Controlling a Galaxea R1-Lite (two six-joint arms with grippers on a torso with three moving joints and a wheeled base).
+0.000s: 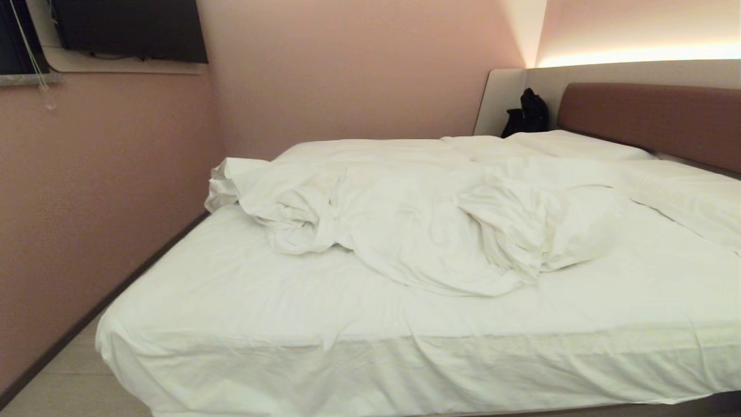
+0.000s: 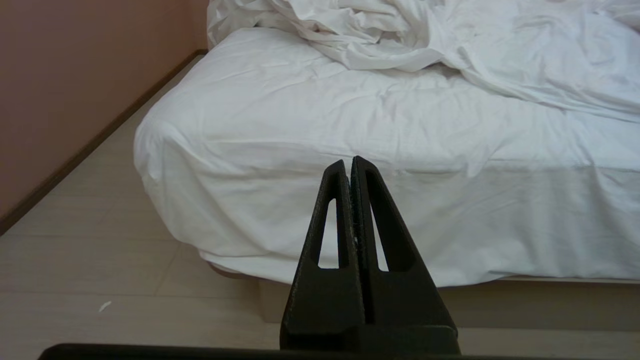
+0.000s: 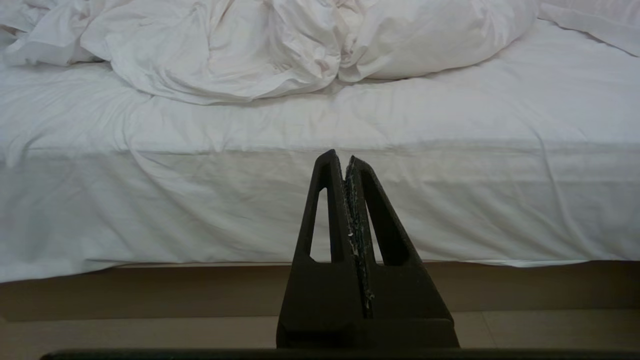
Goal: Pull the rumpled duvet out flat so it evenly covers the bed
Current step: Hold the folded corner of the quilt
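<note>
Left gripper (image 2: 348,162) and right gripper (image 3: 340,156) closed, empty, short of the bed (image 1: 324,324); duvet (image 1: 417,226) bunched.

Head view high, facing across bed (image 1: 370,324) from its side, headboard (image 1: 654,119) at right; wrist views low, level, sharing near side edge.

No text, label, brand, number or sign can be read in any of the views.
</note>
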